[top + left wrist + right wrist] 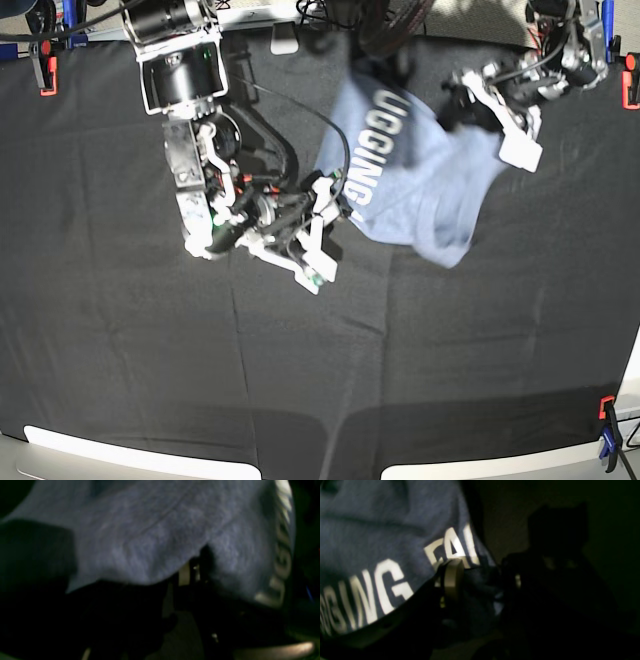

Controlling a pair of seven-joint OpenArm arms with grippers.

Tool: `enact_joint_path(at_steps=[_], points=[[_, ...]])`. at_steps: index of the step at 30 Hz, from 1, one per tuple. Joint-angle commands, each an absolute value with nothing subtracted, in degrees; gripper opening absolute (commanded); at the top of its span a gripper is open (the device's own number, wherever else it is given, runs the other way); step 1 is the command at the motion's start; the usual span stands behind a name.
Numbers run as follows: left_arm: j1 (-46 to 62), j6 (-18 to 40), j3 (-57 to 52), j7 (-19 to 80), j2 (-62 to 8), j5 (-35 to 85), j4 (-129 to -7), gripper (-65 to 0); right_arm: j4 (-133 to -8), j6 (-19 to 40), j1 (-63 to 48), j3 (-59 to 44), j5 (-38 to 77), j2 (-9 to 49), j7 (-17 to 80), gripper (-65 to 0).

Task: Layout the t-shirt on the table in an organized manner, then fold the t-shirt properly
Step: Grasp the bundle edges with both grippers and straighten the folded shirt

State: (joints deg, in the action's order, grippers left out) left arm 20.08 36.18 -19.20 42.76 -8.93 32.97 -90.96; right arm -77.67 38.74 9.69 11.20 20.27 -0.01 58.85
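Observation:
The blue-grey t-shirt (420, 180) with white lettering hangs bunched between both arms above the back of the black table (300, 380). In the base view my left gripper (505, 120) is at the shirt's upper right edge. The left wrist view shows cloth (150, 530) draped over the left gripper (192, 572) and pinched between its jaws. My right gripper (322, 232) is at the shirt's lower left edge, beside the lettering. Up close, a fold of the t-shirt (382, 530) sits between the right gripper's (482, 580) pale and dark fingers. It is too dark to see whether they clamp it.
Orange clamps (45, 75) (630, 85) hold the black cloth at the back corners, and a blue and orange clamp (607, 430) is at the front right. Cables (400, 20) lie along the back edge behind the shirt.

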Motion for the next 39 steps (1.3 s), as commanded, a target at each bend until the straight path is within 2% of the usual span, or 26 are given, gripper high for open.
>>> enact_joint_path(at_steps=[1,5,13,19,25,29,33,39], points=[[18.9,35.0,-19.6,41.4,-9.4,30.9,-91.2,-48.1,-78.9,40.0,9.7,11.3,22.3,-0.1,59.9,-42.0],[15.5,34.0,-19.6,39.3,-10.4,25.5,-88.7,-48.1,-83.1,40.0,4.6,11.3,24.7,-0.2,60.5,-42.0],[8.9,34.1,-19.4,34.7,-12.9,25.5,-84.6,-48.1,-96.4,40.0,-9.1,14.0,27.2,-0.2,60.3,-42.0],[6.6,34.3,-19.4,34.7,-13.7,25.6,-84.4,-48.1,-100.1,40.0,-12.7,19.0,27.3,-0.2,60.3,-42.0],[8.5,34.3,-19.5,37.6,-19.4,31.9,-87.9,-48.1,-109.6,40.0,-12.2,13.6,27.4,0.0,60.2,-42.0],[11.6,34.2,-20.1,38.2,-22.8,34.1,-93.6,-48.1,-112.1,40.0,-8.5,7.5,32.3,1.8,60.2,-40.2],[16.2,34.1,-22.6,39.7,-22.2,35.1,-99.9,-48.3,-109.4,40.0,-3.6,3.2,31.8,3.7,58.7,-33.4],[26.4,34.3,-24.8,41.0,-17.4,36.1,-112.9,-49.0,-95.9,40.0,5.4,3.2,36.0,5.5,60.4,-33.3]])
